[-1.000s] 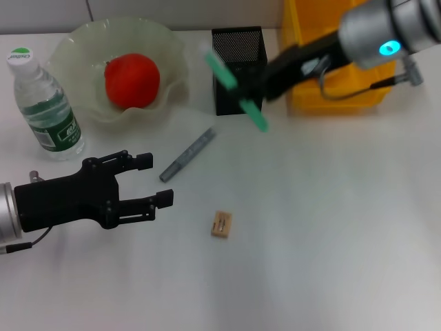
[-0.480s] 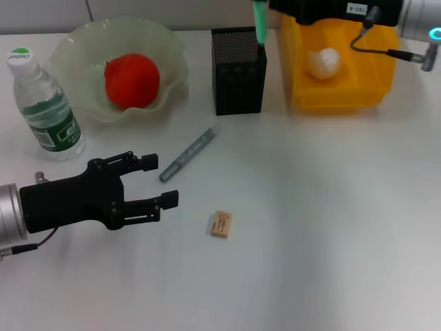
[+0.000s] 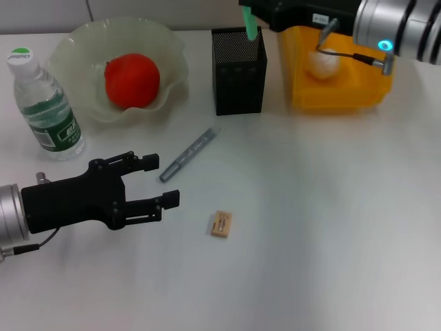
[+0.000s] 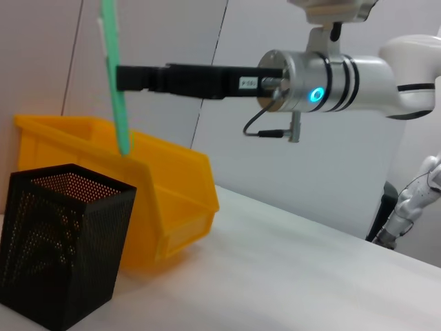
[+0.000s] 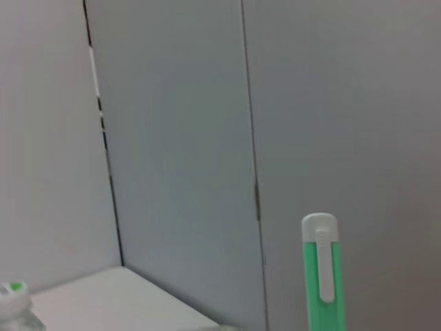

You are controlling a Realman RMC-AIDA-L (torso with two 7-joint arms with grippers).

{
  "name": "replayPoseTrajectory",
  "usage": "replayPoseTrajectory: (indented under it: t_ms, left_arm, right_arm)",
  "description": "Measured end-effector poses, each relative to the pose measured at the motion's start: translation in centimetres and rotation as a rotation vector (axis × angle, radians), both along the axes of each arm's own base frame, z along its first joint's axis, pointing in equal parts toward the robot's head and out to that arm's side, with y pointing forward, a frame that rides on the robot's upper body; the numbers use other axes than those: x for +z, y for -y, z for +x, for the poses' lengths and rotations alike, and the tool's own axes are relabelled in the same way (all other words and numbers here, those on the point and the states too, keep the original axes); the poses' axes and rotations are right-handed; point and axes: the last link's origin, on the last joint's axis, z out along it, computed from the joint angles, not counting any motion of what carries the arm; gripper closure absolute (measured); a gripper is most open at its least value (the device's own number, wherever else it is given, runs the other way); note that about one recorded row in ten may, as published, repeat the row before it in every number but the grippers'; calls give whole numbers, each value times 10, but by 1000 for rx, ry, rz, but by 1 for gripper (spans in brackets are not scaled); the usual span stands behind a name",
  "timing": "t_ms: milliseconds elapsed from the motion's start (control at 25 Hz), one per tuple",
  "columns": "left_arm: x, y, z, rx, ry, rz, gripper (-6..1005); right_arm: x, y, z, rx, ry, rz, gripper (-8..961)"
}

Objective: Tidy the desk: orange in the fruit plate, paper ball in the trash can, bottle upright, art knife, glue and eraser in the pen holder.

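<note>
Right gripper (image 3: 256, 14) held a green art knife (image 3: 249, 26) upright over the pen holder (image 3: 238, 70).

The knife's lower end hung above the black mesh holder's rim, toward its far right corner; it had not entered. Beside the holder stood a yellow trash can (image 3: 337, 89) with a paper ball (image 3: 323, 63) inside. An orange (image 3: 131, 80) lay in the pale fruit plate (image 3: 172, 62), and a bottle (image 3: 43, 103) stood upright at the table's left. The left gripper (image 3: 160, 181) hovered low over the white table (image 3: 331, 221), fingers spread, with nothing between them. A grey glue stick (image 3: 189, 154) lay just beyond it and an eraser (image 3: 221, 225) lay near it.
</note>
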Motion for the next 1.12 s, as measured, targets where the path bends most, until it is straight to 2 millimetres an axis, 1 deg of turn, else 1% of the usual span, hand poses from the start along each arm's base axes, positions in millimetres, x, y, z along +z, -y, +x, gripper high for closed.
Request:
replayPoseTrajectory:
  t_ms: [40,120,160,360,640,1120]
  left_arm:
    - [-1,1,0,1,8,2,191]
    - [-1,1,0,1,11,5,191]
    - [-1,1,0,1,14,7,191]
    - [-1,0,1,0,16,12,192]
    - [1,-1,1,-3,15,14,193]
    - [2,-1,1,-8,13,14,195]
  right_arm:
    - [-6,-3,0,-6,22,7,721]
    - [-8,-4,0,-10,33,11,717]
    - [-14,-7,0,-18,56,18,716]
    - [-22,-11,0,-30,94,29,707]
    - [-27,-13,1,-53,108,30,695]
    - [-27,-14,5,-84,102,29,675]
